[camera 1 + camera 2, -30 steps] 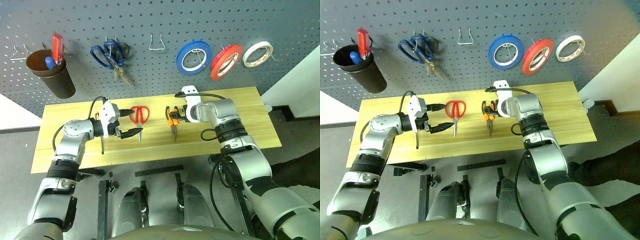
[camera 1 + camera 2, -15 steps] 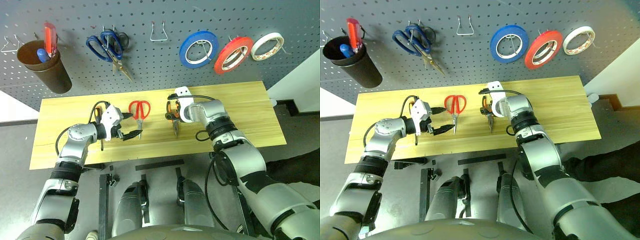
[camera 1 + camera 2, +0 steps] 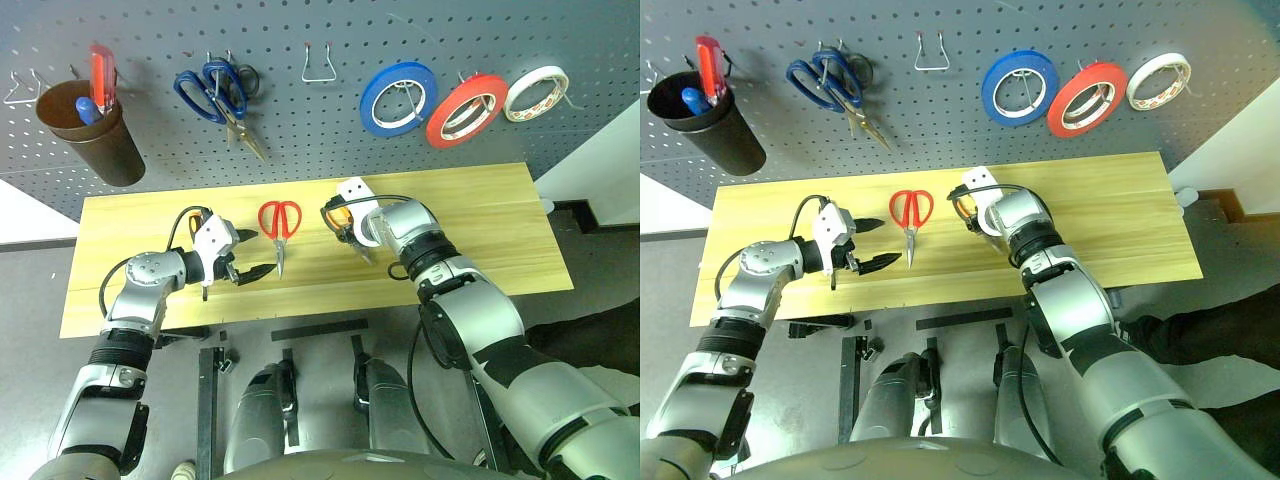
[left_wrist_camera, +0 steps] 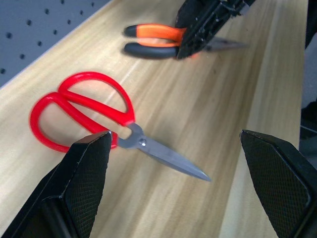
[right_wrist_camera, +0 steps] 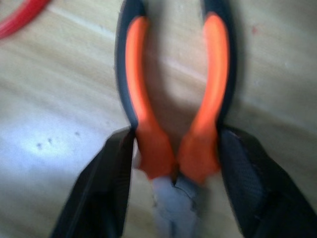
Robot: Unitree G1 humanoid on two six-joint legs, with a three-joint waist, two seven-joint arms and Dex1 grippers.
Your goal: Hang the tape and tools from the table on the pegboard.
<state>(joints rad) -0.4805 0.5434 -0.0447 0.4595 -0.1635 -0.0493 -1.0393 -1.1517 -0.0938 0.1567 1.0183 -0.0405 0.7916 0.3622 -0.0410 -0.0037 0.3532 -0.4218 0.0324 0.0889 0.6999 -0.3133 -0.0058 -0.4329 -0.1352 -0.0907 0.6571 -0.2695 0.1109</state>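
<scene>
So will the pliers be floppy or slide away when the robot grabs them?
The pliers look like stiff metal, probably heavy for their size. Their orange handles look rubbery, so the right gripper closing near the joint likely won't slip. Lying flat on the table, they shouldn't roll.

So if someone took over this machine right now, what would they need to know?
Left pincer: open, hovering by the red scissors lying on the table.
Right pincer: fingers on both sides of the pliers, pressing the handles near the joint; pliers on the table.
Done: red tape hangs on the pegboard.
Left: hang pliers, scissors and the small screwdriver.
</scene>
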